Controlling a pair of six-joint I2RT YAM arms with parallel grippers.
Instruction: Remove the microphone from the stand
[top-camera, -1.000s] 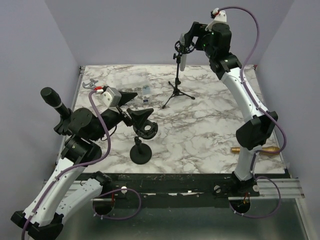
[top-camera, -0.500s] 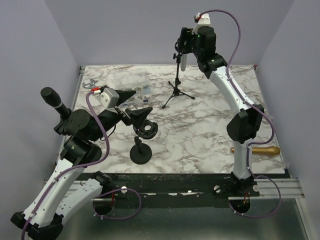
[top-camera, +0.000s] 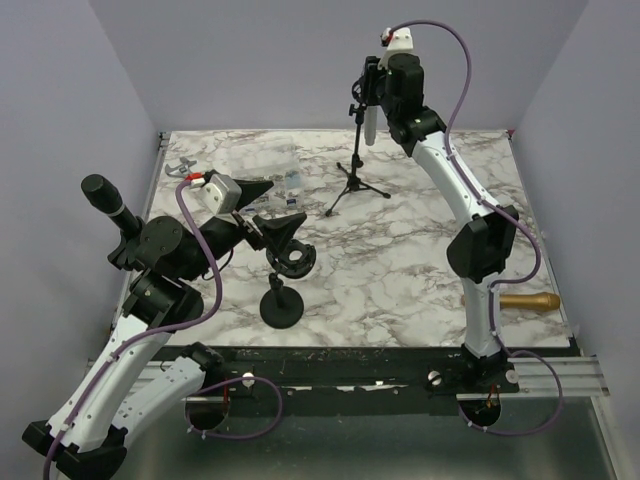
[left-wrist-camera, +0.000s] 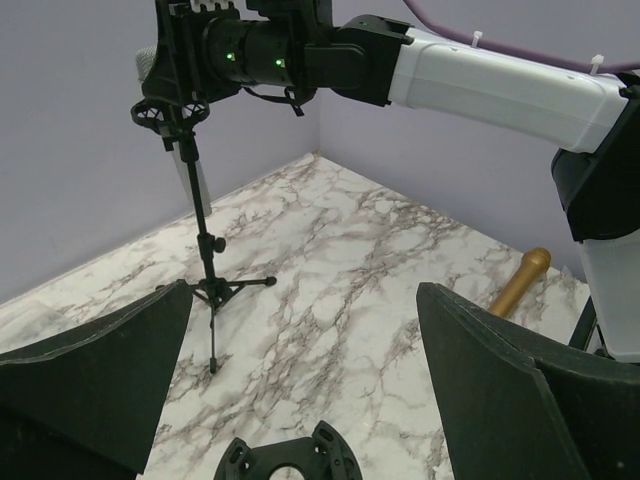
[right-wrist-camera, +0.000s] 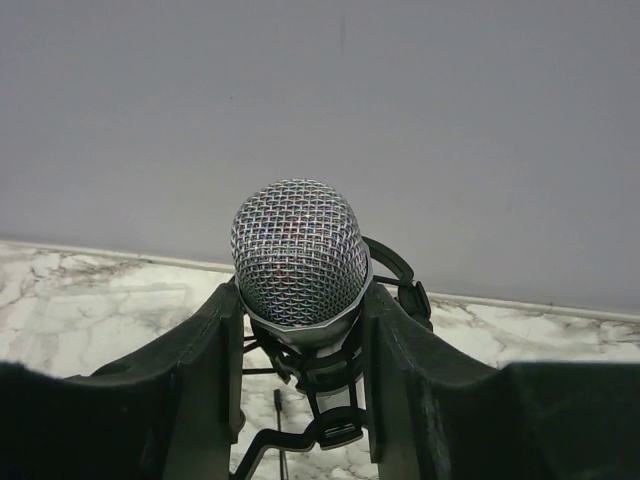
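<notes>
Clamping silver mesh-headed microphone (right-wrist-camera: 297, 262) just below grille with right gripper (right-wrist-camera: 300, 300) | seated in black ring mount (right-wrist-camera: 405, 285) atop slim black tripod stand (left-wrist-camera: 203, 235) | left gripper (left-wrist-camera: 300, 295) spread wide, empty, well apart from stand | risk: mount snagging, toppling light stand on lift

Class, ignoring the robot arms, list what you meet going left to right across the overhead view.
From the left: black microphone → round-base stand → tripod stand holding the silver microphone → gold microphone.
</notes>
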